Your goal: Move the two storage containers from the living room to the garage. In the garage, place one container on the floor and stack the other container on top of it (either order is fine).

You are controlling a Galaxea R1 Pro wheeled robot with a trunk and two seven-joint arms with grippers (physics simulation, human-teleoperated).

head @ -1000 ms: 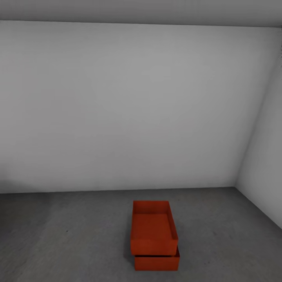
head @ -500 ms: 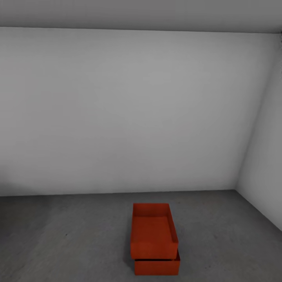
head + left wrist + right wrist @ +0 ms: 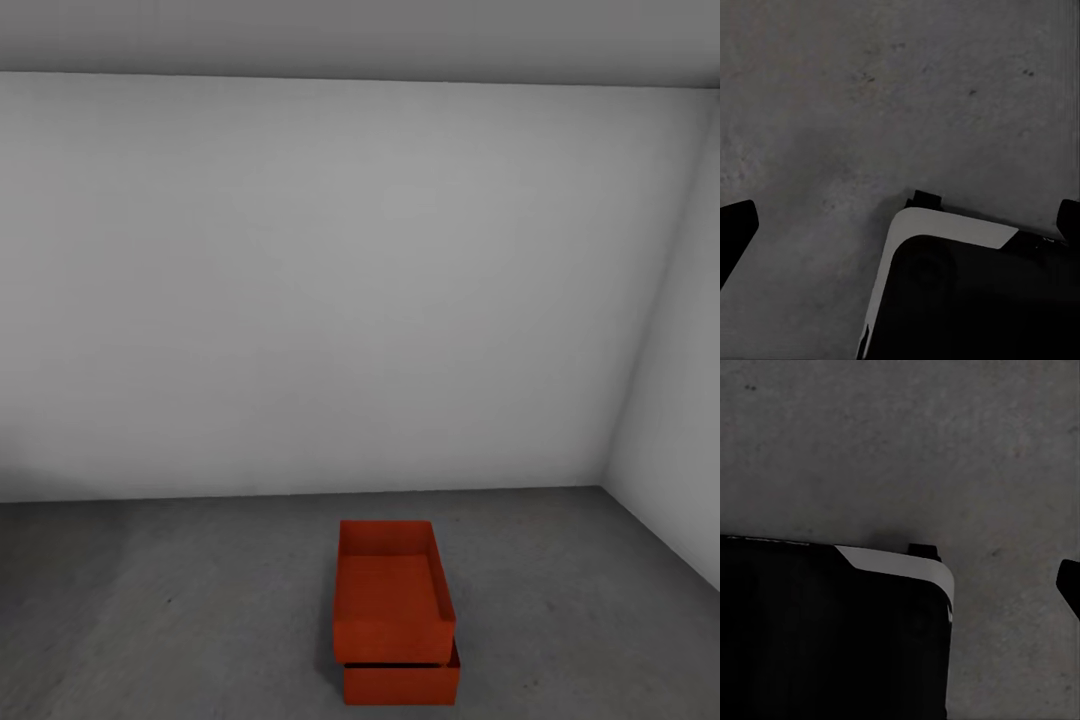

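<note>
Top box point(image 3: 392, 590) sits on lower box point(image 3: 402, 683), near the wall point(image 3: 300, 300). Likely stiff and light; hold by rims. Left gripper point(image 3: 900, 225) wide open; right gripper I cannot tell.

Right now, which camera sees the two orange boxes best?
The head view. It shows the upper storage container sitting on the lower storage container on the dark grey floor, by the wall. Both wrist views look at bare floor and the robot's own base.
</note>
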